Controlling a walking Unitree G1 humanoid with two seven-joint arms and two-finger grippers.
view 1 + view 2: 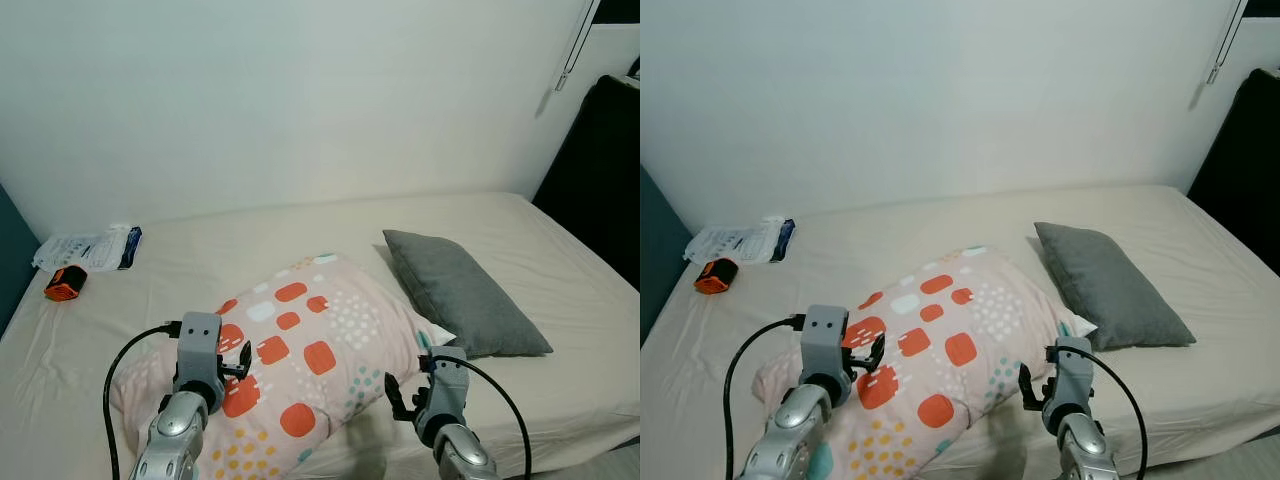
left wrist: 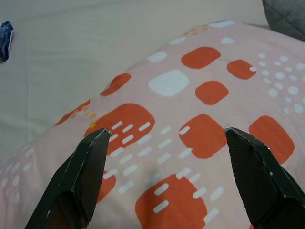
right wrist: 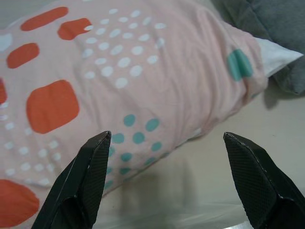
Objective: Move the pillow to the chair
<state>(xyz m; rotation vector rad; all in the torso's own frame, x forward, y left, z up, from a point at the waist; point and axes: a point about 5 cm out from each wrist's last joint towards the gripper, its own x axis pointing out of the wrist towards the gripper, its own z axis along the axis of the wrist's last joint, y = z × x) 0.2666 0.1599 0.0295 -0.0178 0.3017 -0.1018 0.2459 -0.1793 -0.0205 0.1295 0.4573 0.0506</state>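
Note:
A pink pillow with orange, white and teal patches lies in the middle of the bed, its near end toward me. My left gripper hovers open over the pillow's near left part; in the left wrist view its fingers spread wide above the orange patches of the pillow. My right gripper is open at the pillow's near right edge. In the right wrist view its fingers frame the teal-dotted side of the pillow and the sheet below it. Neither gripper holds anything.
A grey pillow lies just right of the pink one, touching its corner. A white packet and an orange-black object rest at the bed's far left. A tall black object stands beyond the right side.

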